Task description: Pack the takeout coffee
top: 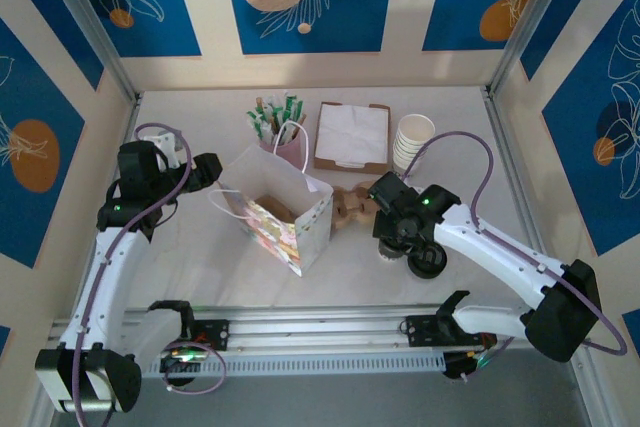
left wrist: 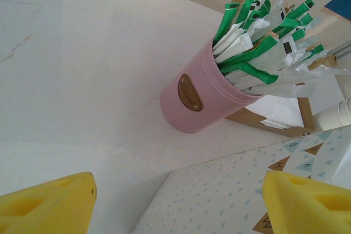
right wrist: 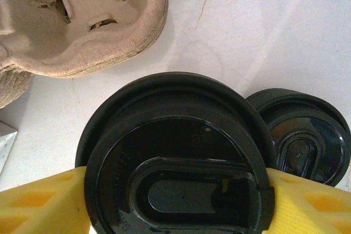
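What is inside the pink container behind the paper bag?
Green and white wrapped packets stand in the pink container, sticking out above its rim. Their lower ends and the bottom are hidden by its wall.

Black lid on the takeout coffee (right wrist: 175,152), pink tin (left wrist: 189,116), tan carrier (right wrist: 82,20).

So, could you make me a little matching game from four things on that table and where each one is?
Things:
1. takeout coffee
2. pink tin
3. pulp cup carrier
4. stack of white paper cups

Places or states:
A. at the back, beside the napkin tray
B. between the right fingers
C. on the table next to the patterned gift bag
D. stuffed with green and white wrapped sticks

Pairs: 1-B, 2-D, 3-C, 4-A
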